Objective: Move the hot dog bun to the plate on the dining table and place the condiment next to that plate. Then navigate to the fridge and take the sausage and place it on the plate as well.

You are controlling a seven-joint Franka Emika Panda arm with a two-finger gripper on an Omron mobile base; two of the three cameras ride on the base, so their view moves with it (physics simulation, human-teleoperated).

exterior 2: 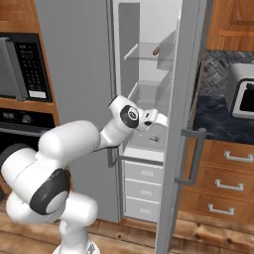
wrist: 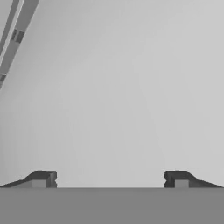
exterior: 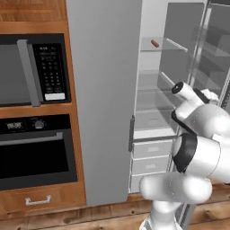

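The fridge (exterior: 103,90) stands with its right door (exterior 2: 186,124) swung open, showing a pale interior with glass shelves. The sausage (exterior: 155,43), short and reddish-brown, lies on the upper glass shelf (exterior 2: 156,50). My arm reaches behind the open fridge door at middle-shelf height, well below the sausage. My gripper (wrist: 111,179) is open, its two dark fingertips (wrist: 43,178) far apart, with nothing between them and a plain pale fridge surface ahead. The hot dog bun, plate, condiment and dining table are out of view.
White drawers (exterior: 150,164) fill the fridge's lower part. A black microwave (exterior: 31,69) and wall oven (exterior: 36,150) sit in wooden cabinets to the left. To the right, a toaster (exterior 2: 240,96) stands on a dark counter above wooden drawers (exterior 2: 223,183).
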